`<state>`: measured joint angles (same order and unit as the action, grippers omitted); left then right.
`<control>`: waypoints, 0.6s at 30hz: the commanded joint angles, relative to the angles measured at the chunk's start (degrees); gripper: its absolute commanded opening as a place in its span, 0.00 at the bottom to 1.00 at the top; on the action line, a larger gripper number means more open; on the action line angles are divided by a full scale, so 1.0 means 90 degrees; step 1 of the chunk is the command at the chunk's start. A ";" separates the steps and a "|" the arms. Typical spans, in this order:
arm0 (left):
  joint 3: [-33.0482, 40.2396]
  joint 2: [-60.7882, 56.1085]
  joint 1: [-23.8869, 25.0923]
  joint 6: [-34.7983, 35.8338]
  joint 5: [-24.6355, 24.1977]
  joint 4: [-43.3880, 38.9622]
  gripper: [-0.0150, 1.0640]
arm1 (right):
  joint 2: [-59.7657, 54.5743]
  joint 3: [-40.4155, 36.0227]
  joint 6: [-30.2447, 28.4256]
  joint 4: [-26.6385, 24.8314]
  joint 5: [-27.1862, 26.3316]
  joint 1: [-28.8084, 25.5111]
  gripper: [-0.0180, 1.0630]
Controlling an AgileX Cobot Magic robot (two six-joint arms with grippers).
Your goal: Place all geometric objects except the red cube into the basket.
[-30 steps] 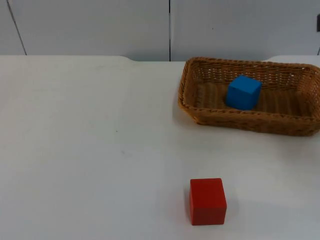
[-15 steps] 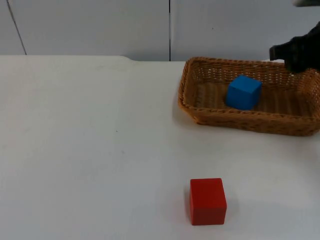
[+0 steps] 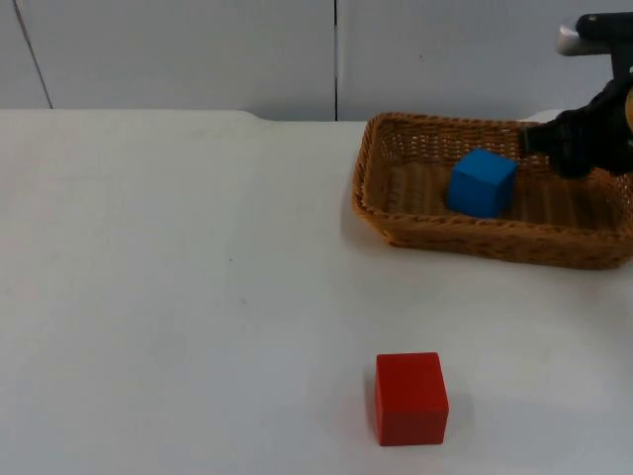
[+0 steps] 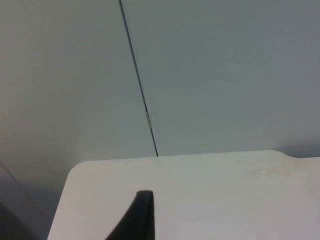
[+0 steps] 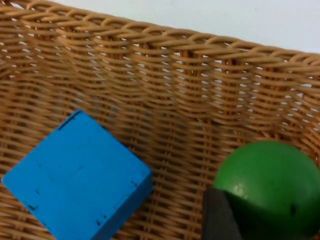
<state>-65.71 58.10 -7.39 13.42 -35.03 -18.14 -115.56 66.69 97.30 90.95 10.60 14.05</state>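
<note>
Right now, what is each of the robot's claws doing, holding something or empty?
Right gripper: over the basket, shut on the green ball.
Left gripper: waiting well back from the table's far edge; open or shut cannot be told.

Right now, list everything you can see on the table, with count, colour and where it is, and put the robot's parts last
Basket: one, brown wicker, at the table's far right side.
Blue cube: one, blue, inside the basket.
Green ball: one, green, held in the right gripper over the basket's inside, beside the blue cube.
Red cube: one, red, on the table near the front edge, outside the basket.
Table: one, white.
Partition wall: grey, behind the table.
Right gripper: black, over the basket's right part.
Left gripper: black, waiting well back from the table's far edge.
</note>
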 commanded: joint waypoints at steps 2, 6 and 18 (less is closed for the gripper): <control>0.0041 0.0013 0.0014 0.0047 0.0093 -0.0039 0.98 | 0.0061 0.0041 -0.0028 -0.0024 0.0062 -0.0033 0.29; 0.0041 0.0013 0.0014 0.0047 0.0081 0.0002 0.98 | 0.0061 0.0041 -0.0028 -0.0024 0.0062 -0.0033 0.60; 0.0041 0.0013 0.0014 0.0050 0.0099 0.0063 0.98 | 0.0968 0.0041 -0.0529 0.0024 0.0049 -0.0019 0.99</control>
<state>-65.71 58.10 -7.39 13.51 -35.03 -17.80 -110.69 66.69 94.21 90.84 10.71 14.05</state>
